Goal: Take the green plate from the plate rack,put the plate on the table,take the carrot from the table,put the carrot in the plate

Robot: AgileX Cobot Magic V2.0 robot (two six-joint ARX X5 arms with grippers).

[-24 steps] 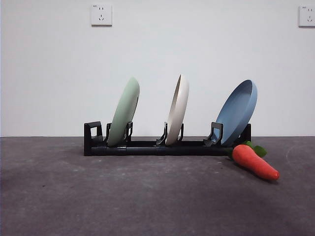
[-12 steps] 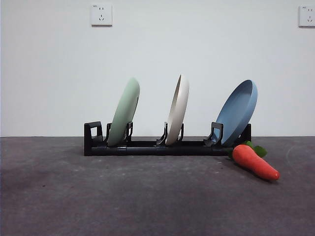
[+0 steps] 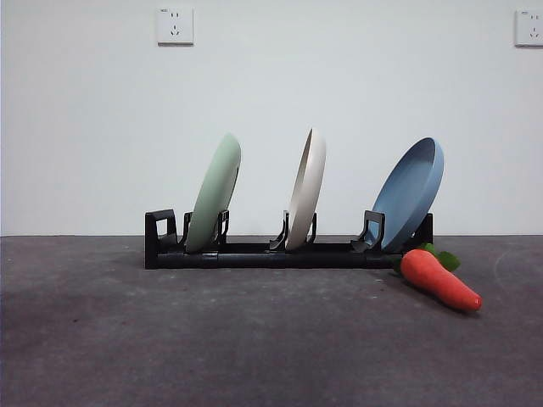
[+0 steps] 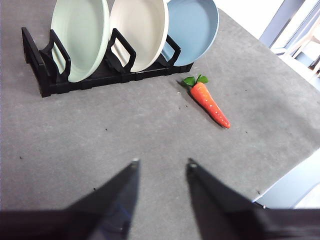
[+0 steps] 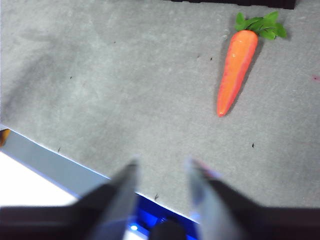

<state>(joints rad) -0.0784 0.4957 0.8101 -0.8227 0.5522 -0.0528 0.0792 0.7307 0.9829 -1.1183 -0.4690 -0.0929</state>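
Note:
The green plate [image 3: 214,193] stands on edge in the left slot of the black plate rack [image 3: 271,253]; it also shows in the left wrist view [image 4: 80,35], in the rack [image 4: 45,80]. The carrot [image 3: 439,279] lies on the table [image 3: 254,339] just right of the rack's right end, leaves toward the rack; both wrist views show it [image 4: 210,101] [image 5: 236,68]. My left gripper [image 4: 162,167] is open and empty, above the table well short of the rack. My right gripper [image 5: 162,167] is open and empty, near the table's edge, apart from the carrot.
A cream-white plate [image 3: 306,188] stands in the rack's middle slot and a blue plate [image 3: 411,192] leans in the right slot, just above the carrot's leaves. The table's edge [image 5: 55,160] lies close to my right gripper. Two wall sockets sit high on the wall.

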